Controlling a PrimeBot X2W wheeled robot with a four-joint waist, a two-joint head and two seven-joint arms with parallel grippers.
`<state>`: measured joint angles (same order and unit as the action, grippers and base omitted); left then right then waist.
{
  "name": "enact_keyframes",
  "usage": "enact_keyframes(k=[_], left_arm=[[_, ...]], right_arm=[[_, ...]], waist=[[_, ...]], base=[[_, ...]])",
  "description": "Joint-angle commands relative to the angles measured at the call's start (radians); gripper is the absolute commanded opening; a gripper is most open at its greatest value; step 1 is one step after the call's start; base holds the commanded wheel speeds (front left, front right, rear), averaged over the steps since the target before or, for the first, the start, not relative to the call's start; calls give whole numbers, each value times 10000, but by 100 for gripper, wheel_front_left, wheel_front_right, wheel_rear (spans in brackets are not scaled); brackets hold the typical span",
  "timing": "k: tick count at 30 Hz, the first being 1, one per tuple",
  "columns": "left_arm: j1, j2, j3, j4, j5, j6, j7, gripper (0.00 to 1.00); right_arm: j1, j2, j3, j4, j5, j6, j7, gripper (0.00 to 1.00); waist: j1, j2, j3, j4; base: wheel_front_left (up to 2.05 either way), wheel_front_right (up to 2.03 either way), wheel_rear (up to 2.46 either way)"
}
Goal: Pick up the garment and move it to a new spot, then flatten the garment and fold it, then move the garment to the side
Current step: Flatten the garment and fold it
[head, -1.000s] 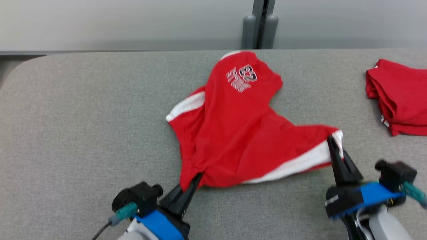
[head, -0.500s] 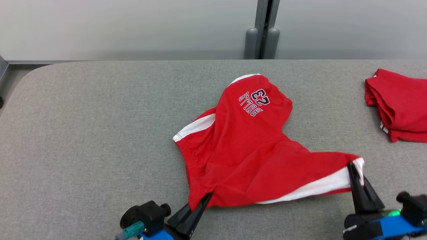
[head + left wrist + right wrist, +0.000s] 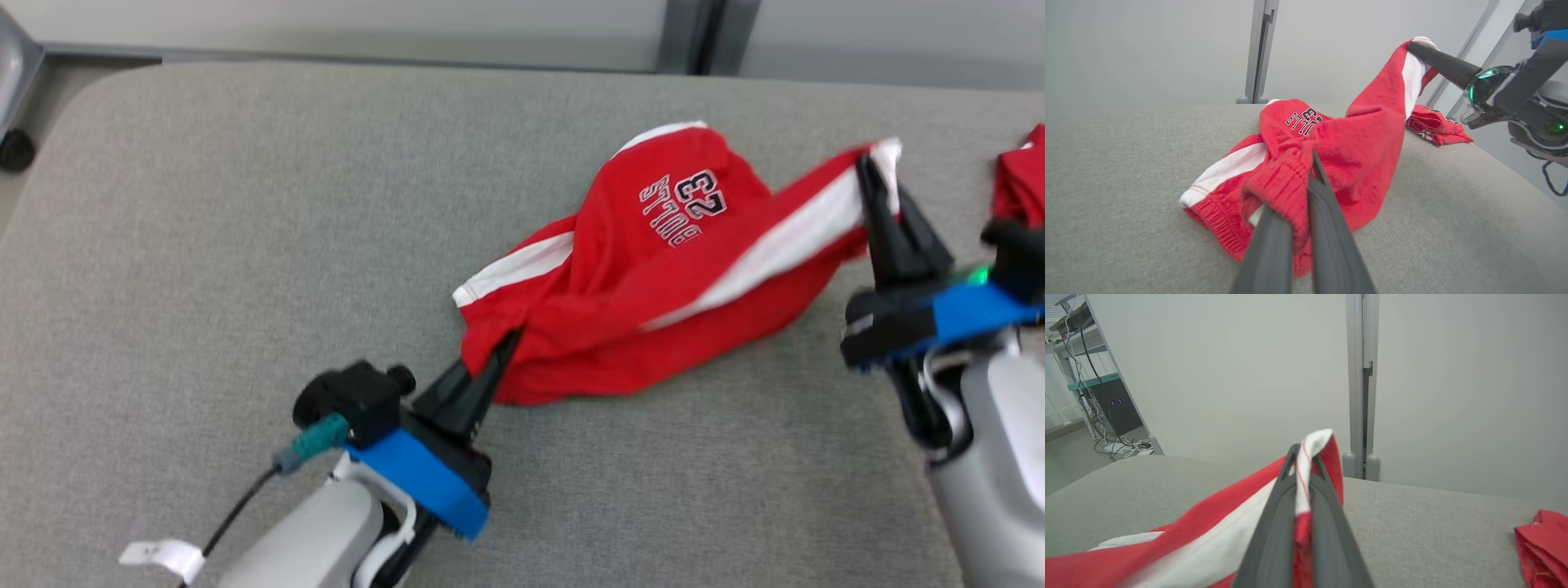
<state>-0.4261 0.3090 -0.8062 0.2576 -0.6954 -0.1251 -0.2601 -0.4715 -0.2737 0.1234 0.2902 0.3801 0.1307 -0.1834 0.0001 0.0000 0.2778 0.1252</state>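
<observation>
The garment [image 3: 653, 278] is a pair of red shorts with white side stripes and a "23 BULLS" print, bunched on the grey table [image 3: 204, 245]. My left gripper [image 3: 510, 343] is shut on its elastic waistband at the near left corner, seen close in the left wrist view [image 3: 1312, 163]. My right gripper [image 3: 867, 163] is shut on the white-striped corner and holds it raised above the table, pulling the cloth up to the right [image 3: 1304, 451]. In the left wrist view the garment [image 3: 1355, 139] rises toward the right gripper [image 3: 1412, 45].
A second red garment [image 3: 1020, 175], folded, lies at the table's right edge [image 3: 1543, 547]. A grey post [image 3: 1361, 375] stands against the pale wall behind the table. Shelving with cables [image 3: 1094, 396] stands off to the far left.
My right gripper has lifted its corner of the garment up and away, and the cloth now bunches toward the print. The left gripper keeps its hold. The head camera has tilted down.
</observation>
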Motion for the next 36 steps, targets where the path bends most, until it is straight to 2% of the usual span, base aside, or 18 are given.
enact_keyframes(k=[1,9,16,17,18,19,27,36], left_arm=[[-284,-27,120,124,-35,-59,-50,0],[-1709,-555,453,947,-285,-78,-57,0],[-2385,-899,214,1701,-460,-80,-56,0],[-2480,-936,196,1761,-485,-81,-58,0],[-2516,-990,257,1815,-507,-81,-58,26],[-2505,-1049,314,1883,-481,-81,-58,100],[-1749,-1276,1220,1848,498,-82,-53,100],[-77,-1243,2994,997,1814,36,-54,100]], right_arm=[[-501,-46,62,223,-27,1,90,0],[-3658,21,598,2828,-448,1,482,0],[-5361,258,949,5401,-841,1,338,0],[-5500,285,1046,5762,-891,1,397,16],[-5628,353,1142,6022,-863,1,337,56],[-5766,371,1194,6196,-832,1,177,100],[-5629,93,1731,7150,-431,1,-527,100],[-4780,-684,2175,7416,297,1,-749,100]], waist=[[-1,0,392,305],[-1,0,1517,807],[-1,0,1997,1032],[-1,0,2020,1047],[-1,0,2035,1058],[-1,0,2039,1064],[-1,0,1639,991],[-1,0,1083,1169]], base=[[0,0,0],[0,0,0],[0,0,0],[0,0,0],[0,0,0],[0,0,0],[0,0,0],[0,0,0]])
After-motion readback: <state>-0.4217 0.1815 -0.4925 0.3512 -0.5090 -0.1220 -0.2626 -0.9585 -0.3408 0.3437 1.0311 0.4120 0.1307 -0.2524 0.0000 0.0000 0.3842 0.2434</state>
